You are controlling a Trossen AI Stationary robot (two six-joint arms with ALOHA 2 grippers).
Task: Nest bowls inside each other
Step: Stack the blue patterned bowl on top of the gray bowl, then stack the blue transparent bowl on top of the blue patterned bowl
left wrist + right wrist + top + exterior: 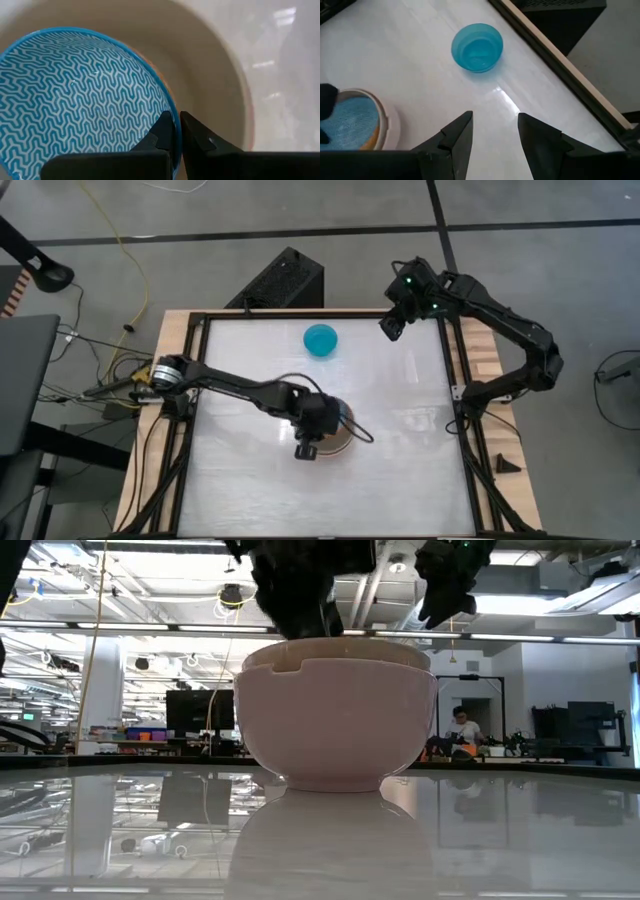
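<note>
A light blue patterned bowl (75, 100) sits inside a grey-beige bowl (210, 65), which is nested in a pale pinkish-white bowl (340, 720) at the table's middle. A strip of salmon shows between the bowls (370, 141). My left gripper (174, 120) is shut on the blue bowl's rim and hangs over the stack (342, 430). A turquoise bowl (321, 340) stands on its base, alone, toward the far edge. My right gripper (495, 125) hovers open above the table's far right corner (392, 328), to the right of the turquoise bowl (477, 47). My left gripper pinches the light blue bowl's rim (169, 102), one finger inside the bowl and one outside. The fingers slant down from above, coming from the table's left side. The bowl stays upright within the grey-beige bowl; whether it rests there or hangs just clear, I cannot tell.
The white tabletop (400, 470) is framed by a black rail and wooden edges (485, 360). A black box (285, 280) stands beyond the far edge. In the low view, a person (462, 730) sits far back in the room.
</note>
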